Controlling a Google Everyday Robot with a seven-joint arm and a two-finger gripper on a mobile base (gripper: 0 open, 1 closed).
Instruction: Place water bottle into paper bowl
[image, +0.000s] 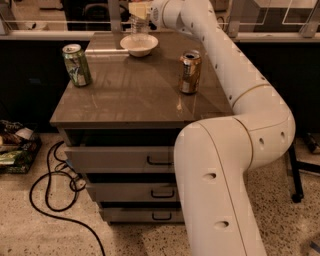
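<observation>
Camera view: gripper (138, 11), clamped on the bottle (139, 26) directly above the bowl (143, 50), should lower it upright, centred, before releasing.

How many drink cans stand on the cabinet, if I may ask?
2: green can left, gold can right; the arm may hide more. The pincer hangs over the bowl at the back.

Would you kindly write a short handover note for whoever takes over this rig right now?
Gripper: at the far edge of the table, shut on the water bottle, which it holds upright by its top.
Paper bowl: directly below the bottle; I cannot tell whether the bottle's base touches it.
Done: bottle picked up and over the bowl.
Left: lower, release, withdraw.
Green can and gold can stand apart from the bowl.
</observation>
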